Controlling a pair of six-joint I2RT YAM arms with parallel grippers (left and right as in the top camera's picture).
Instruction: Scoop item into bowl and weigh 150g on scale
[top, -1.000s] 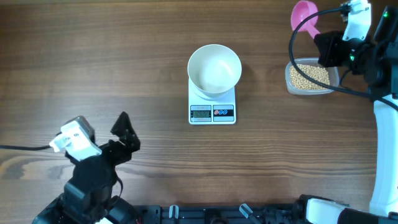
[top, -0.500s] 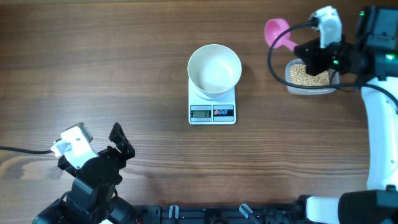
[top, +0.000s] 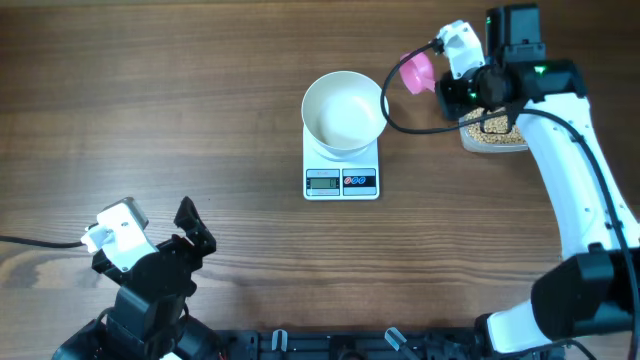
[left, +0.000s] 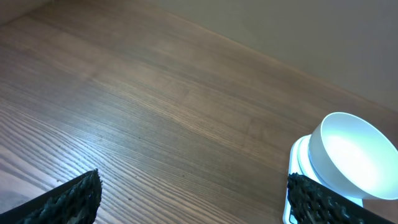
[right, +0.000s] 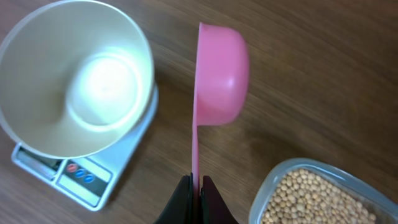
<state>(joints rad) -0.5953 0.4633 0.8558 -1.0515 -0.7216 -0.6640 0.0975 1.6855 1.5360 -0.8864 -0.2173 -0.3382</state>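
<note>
- The bowl (top: 345, 110) sits on the scale (top: 342, 172).
- Up and right of the scale, the right gripper (top: 442, 86) pinches a pink scoop (top: 417, 72).
- Farther right of the scale, a tub (top: 490, 147) holds beans (top: 495, 128).

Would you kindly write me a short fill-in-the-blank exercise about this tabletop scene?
The white bowl sits on the ____.
The right fingers are shut on the handle of a ____ scoop.
The beans lie in a clear ____.
The left fingers stand ____, holding nothing.
Missing words: scale; pink; tub; open.
</note>
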